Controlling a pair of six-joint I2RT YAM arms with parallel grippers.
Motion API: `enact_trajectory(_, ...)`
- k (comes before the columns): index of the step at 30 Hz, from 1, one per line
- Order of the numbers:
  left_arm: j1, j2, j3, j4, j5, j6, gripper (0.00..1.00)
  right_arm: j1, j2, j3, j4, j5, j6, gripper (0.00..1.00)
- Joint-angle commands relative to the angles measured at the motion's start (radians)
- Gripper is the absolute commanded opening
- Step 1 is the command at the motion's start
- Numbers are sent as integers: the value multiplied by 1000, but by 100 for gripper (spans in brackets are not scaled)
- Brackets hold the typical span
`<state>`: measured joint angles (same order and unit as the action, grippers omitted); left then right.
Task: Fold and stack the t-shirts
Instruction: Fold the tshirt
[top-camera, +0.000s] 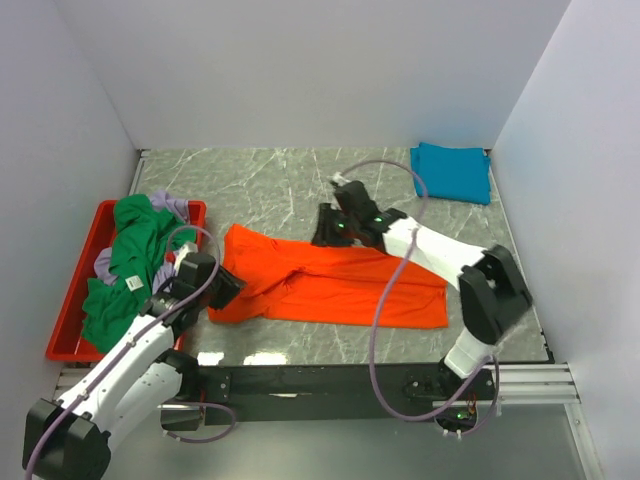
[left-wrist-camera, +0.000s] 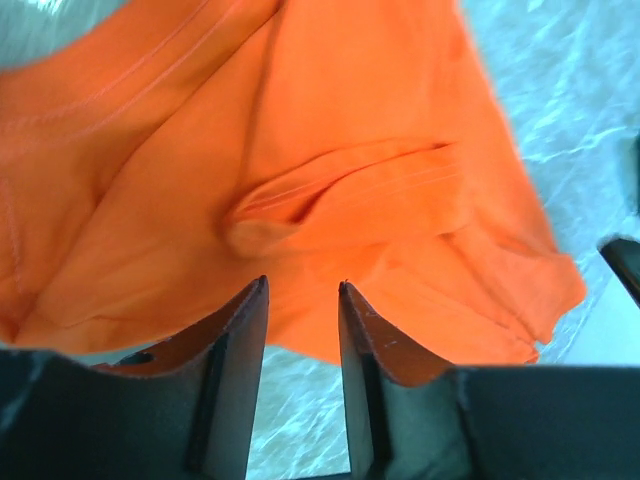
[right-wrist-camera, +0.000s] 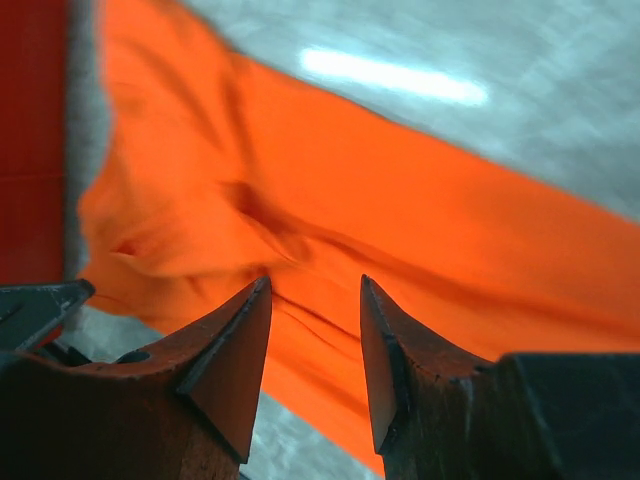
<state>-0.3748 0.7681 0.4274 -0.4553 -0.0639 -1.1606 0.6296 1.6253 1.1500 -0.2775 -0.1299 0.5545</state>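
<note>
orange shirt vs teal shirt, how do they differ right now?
Pose: the orange t-shirt lies stretched long and rumpled; the teal t-shirt is folded into a compact rectangle. Place: orange is in the middle of the table, by the left gripper and right gripper; teal lies alone in the far right corner. Footprint: orange covers far more. Shared: both plain cloth.

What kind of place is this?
Probably a robot lab booth: white walls enclose a marble-pattern table, a left arm and right arm stand at its edge, and an orange t-shirt lies on it.
</note>
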Motion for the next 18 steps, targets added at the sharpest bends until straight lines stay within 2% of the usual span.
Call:
enact_trajectory(1,-6,52,89,4,-59,58,40,67,114,163,0,-13,-82,48)
enact_trajectory(5,-7,154,113,30,-60,110,41,130,247,350,-55,-20,-129,48)
enact_trajectory(8,-16,197,108,52,-69,116,42,163,330,428,-80,-22,-146,49)
enact_trajectory(18,-39,233,97,52,-140,111,45,206,455,505,-112,-25,-180,50)
